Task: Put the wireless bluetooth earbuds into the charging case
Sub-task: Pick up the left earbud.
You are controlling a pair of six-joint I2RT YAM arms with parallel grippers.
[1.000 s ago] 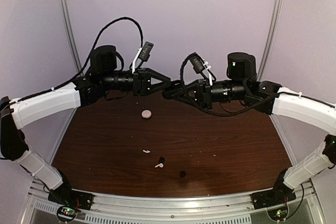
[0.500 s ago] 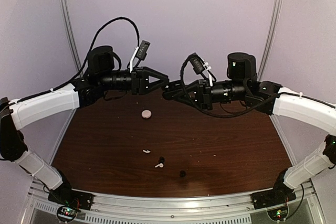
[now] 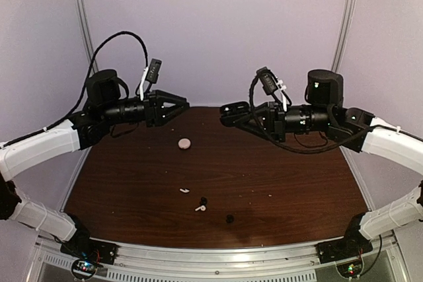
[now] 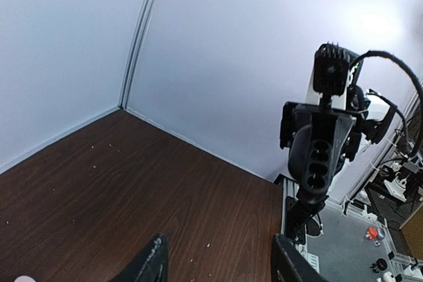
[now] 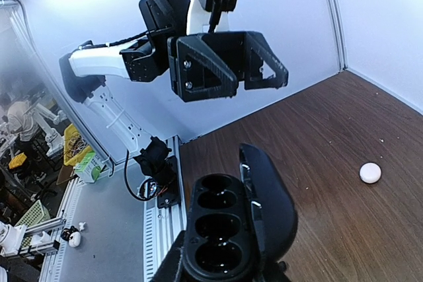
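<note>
A dark wood table (image 3: 297, 176), enclosed by pale lilac walls (image 3: 218, 31), is pictured from above with both arms raised over its far half and their tips held well apart.

The left gripper (image 4: 218, 249) is seen with its fingers spread wide and nothing between them. The right gripper (image 3: 226, 109) is pointed towards it. In the right wrist view its jaws are drawn in on a glossy black rounded object, taken to be the charging case (image 5: 268, 196), which is carried in the air above the table. How the case is turned cannot be made out.

One black earbud (image 3: 203, 200) is shown lying near the front edge of the table, just beside a white stemmed earbud (image 3: 199, 208). The second black earbud (image 3: 229, 218) is found a little to the right and nearer the front. Another white earbud (image 3: 184, 190) is set slightly to the left of that group. A pale pink round case (image 3: 184, 143) is left farther back, below the left gripper and apart from everything else.
</note>
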